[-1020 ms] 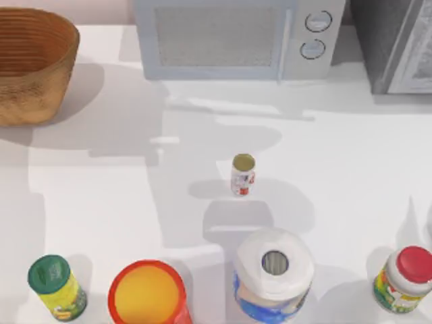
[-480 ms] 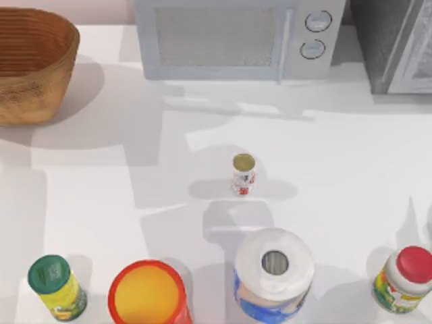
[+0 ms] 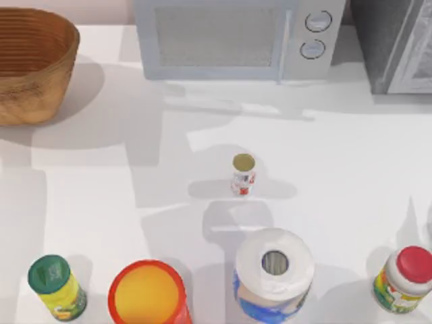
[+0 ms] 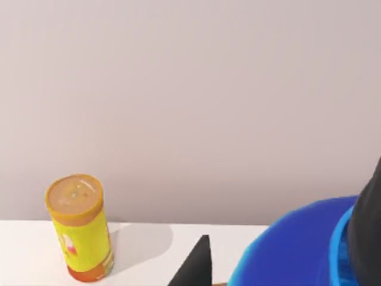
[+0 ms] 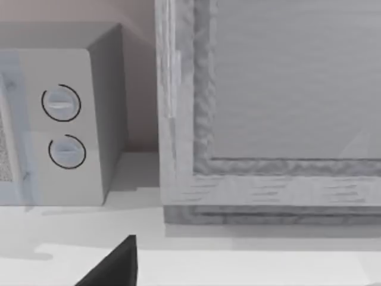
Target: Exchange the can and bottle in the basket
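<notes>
The can (image 3: 243, 174), a tiny white cylinder with red markings and a dull gold top, stands upright on the white table (image 3: 351, 169) near its middle, nothing touching it. The brown wicker basket (image 3: 34, 64) sits at the back left corner; the part of its inside that shows holds nothing. A green-capped bottle (image 3: 57, 287) stands at the front left. A red-capped bottle (image 3: 403, 278) stands at the front right. A black tip of my left gripper (image 4: 193, 268) pokes into the left wrist view. A black tip of my right gripper (image 5: 113, 268) pokes into the right wrist view.
A microwave (image 3: 236, 37) and a grey appliance (image 3: 395, 40) line the back edge. A red-rimmed orange cup (image 3: 147, 293) and a paper roll (image 3: 273, 273) stand along the front. The left wrist view has a yellow canister (image 4: 79, 226) and a blue object (image 4: 297, 253).
The broad shadows around the can shifted and drew back during the first half second. The can and all other objects stayed in place.
</notes>
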